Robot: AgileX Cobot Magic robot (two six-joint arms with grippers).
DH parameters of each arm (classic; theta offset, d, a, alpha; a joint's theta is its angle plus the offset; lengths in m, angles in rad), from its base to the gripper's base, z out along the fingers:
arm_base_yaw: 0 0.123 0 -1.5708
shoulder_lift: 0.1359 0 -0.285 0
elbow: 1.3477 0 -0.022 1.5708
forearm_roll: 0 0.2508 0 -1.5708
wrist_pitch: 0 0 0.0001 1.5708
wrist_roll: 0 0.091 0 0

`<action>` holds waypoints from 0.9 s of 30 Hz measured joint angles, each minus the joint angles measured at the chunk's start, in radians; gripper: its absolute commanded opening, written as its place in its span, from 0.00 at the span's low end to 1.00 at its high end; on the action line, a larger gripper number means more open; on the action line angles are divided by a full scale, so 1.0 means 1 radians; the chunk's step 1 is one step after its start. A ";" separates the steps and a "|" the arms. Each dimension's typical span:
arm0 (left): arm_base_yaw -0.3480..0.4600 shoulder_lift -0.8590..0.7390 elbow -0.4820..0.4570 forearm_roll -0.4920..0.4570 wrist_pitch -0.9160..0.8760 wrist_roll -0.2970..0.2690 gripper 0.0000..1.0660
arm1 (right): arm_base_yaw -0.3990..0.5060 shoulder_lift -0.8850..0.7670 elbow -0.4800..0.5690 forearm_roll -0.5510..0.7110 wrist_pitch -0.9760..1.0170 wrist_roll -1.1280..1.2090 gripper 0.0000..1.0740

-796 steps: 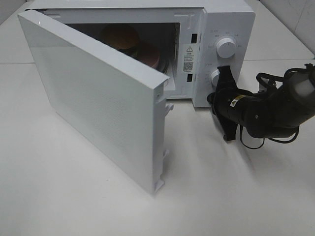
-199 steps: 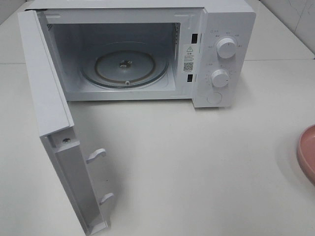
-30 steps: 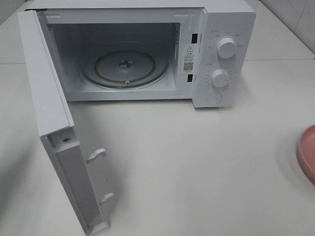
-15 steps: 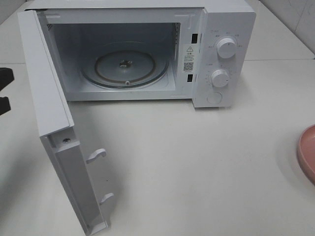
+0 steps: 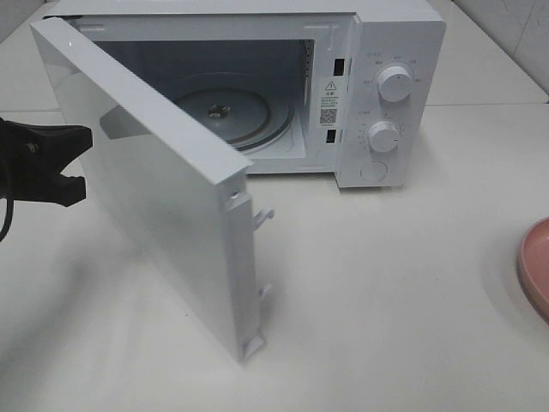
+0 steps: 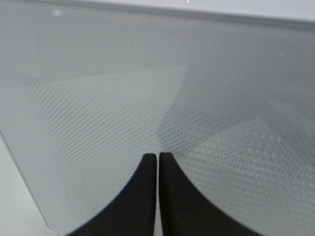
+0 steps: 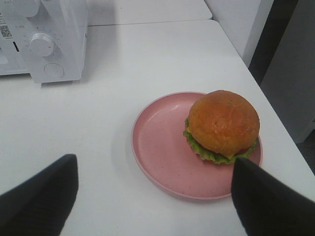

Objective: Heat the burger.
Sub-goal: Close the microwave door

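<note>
On the white counter [image 7: 147, 64] my right gripper [image 7: 155, 196], jaws wide, hangs over the burger [image 7: 222, 125], soft and light—I'd grip its bun sides gently; left jaws closed.

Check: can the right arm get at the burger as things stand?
Probably yes. The right gripper hangs open just above the pink plate, its fingers spread to either side, and the burger sits uncovered on the plate with nothing between them.
</note>
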 measured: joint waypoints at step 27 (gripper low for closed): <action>-0.221 0.253 -0.262 -0.459 0.016 0.097 0.01 | 0.000 0.000 0.000 0.000 0.000 0.000 0.70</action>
